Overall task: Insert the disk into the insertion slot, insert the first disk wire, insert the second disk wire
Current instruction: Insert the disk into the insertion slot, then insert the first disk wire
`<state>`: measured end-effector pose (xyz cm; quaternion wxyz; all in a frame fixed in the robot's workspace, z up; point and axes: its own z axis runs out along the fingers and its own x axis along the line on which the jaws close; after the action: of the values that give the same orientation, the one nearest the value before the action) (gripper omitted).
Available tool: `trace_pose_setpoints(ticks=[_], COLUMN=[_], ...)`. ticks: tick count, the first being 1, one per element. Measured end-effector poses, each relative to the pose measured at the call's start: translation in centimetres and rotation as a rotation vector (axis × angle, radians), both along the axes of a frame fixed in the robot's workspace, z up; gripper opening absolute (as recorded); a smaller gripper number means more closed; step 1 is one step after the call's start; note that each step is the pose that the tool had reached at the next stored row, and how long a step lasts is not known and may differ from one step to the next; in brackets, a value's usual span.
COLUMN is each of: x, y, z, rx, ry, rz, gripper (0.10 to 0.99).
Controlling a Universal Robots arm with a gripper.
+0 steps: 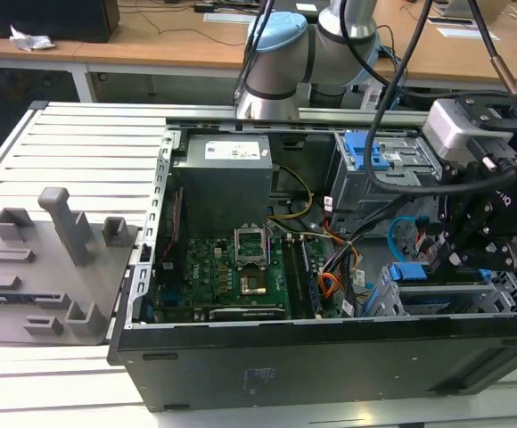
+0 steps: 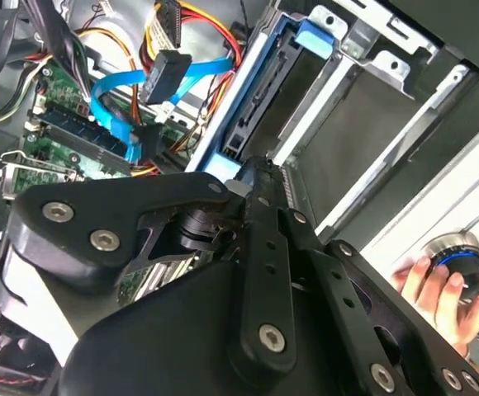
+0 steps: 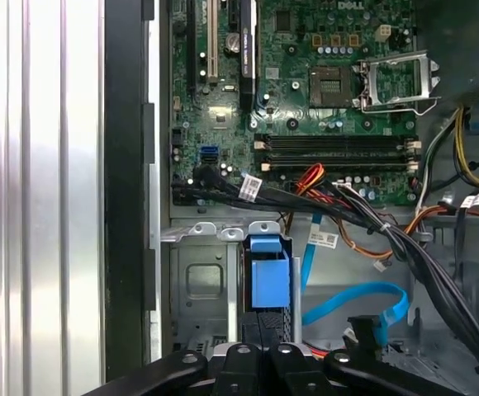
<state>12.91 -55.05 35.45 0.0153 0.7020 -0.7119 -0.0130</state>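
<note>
Disk (image 3: 269,285) stands on edge in the slot (image 3: 196,285), your closed gripper (image 3: 264,359) at its outer end. You see the light-blue wire (image 3: 359,294) looping just beside the slot; the white cable tags (image 3: 250,186) are unreadable.

**Open computer case on a slatted table**

In the exterior view, a green motherboard (image 1: 227,267) sits mid-frame inside the black case (image 1: 330,366), with a grey power supply (image 1: 223,183) above it. Grey fixtures (image 1: 53,259) lie at the left on the slatted table (image 1: 89,152).
</note>
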Motion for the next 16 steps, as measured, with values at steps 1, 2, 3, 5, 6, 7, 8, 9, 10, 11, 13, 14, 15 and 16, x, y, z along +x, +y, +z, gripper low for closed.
trace_pose_setpoints(ticks=[1,2,3,5,6,7,8,9,10,11,13,14,15,16], x=[0.1,0.22,0.31,0.48,0.59,0.64,0.65,0.65,0.65,0.67,0.68,0.68,0.68,0.69], y=[0.0,0.01,0.02,0.06,0.08,0.09,0.09,0.09,0.09,0.09,0.09,0.09,0.09,0.09], z=[-0.29,-0.4,-0.44,-0.49,-0.51,-0.52,-0.52,-0.52,-0.52,-0.52,-0.52,-0.52,-0.52,-0.52], rx=[0.0,0.0,0.0,0.0,0.0,0.0,0.0,0.0,0.0,0.0,0.0,0.0,0.0,0.0], ry=[0.0001,0.0001,0.0002,0.0002,0.0002,0.0002,0.0002,0.0002,0.0002,0.0002,0.0002,0.0002,0.0002,0.0002], rz=[0.0,0.0,0.0,0.0,0.0,0.0,0.0,0.0,0.0,0.0,0.0,0.0,0.0,0.0], gripper=[0.106,0.106,0.106,0.106,0.106,0.106,0.106,0.106,0.106,0.106,0.106,0.106,0.106,0.106])
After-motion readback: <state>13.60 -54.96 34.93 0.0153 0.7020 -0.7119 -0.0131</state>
